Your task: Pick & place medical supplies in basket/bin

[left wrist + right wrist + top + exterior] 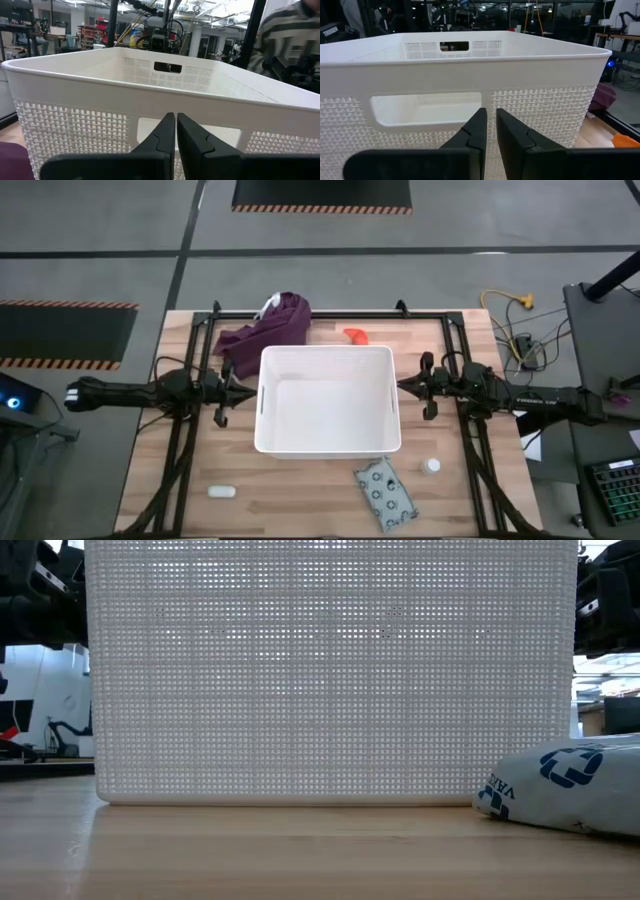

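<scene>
Beside the basket's right wall the right gripper [404, 387] hangs clenched, fingers nearly touching and holding nothing. Mirrored at the left wall, the left gripper [250, 392] is likewise closed and empty. Between them stands the white basket [328, 441], mid-bench. Nearest the right arm, toward the bench's near edge, lie the tiny white bottle [431, 466] and the grey-green packet [385, 494], its long axis slanting toward the near-right corner. Nearer the left arm, the white oblong piece [221, 491] sits by the near-left corner. By my judgement, the orange tube [355, 335] behind the basket suits either arm.

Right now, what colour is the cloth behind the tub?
Purple cloth, seen best in the high view.
</scene>
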`<state>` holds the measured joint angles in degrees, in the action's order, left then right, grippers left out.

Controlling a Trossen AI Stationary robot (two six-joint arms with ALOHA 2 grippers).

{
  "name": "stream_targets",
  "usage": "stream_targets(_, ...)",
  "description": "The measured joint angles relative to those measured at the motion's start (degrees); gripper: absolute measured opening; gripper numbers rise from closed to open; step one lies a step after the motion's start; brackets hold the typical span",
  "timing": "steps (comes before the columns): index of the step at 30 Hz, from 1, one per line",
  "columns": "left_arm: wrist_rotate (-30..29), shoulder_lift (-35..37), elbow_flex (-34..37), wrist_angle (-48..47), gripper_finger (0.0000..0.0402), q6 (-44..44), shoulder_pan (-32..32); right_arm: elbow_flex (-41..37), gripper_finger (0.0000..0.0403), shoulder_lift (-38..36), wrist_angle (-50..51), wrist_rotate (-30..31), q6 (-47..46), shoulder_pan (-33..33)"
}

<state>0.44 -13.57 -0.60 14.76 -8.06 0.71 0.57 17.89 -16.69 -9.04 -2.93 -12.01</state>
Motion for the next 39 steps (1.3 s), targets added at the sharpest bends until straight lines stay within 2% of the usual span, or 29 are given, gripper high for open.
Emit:
stream_targets(32, 0.0, 0.0, 0.0, 0.0, 0.0000, 0.0, 0.0, 0.0, 0.0034, 0.1, 0.0, 0.0, 0.1, 0.0)
stream_targets(34, 0.0, 0.0, 0.0, 0.0, 0.0000, 0.0, 0.0, 0.0, 0.0034, 0.1, 0.0, -0.4, -3.7, 0.0)
stream_targets(37, 0.0, 0.0, 0.0, 0.0, 0.0000, 0.0, 0.0, 0.0, 0.0034, 0.1, -1.1, -3.3, -20.5, 0.0)
stream_targets(39, 0.0, 0.0, 0.0, 0.0, 0.0000, 0.0, 0.0, 0.0, 0.0034, 0.1, -1.3, -1.6, -28.9, 0.0)
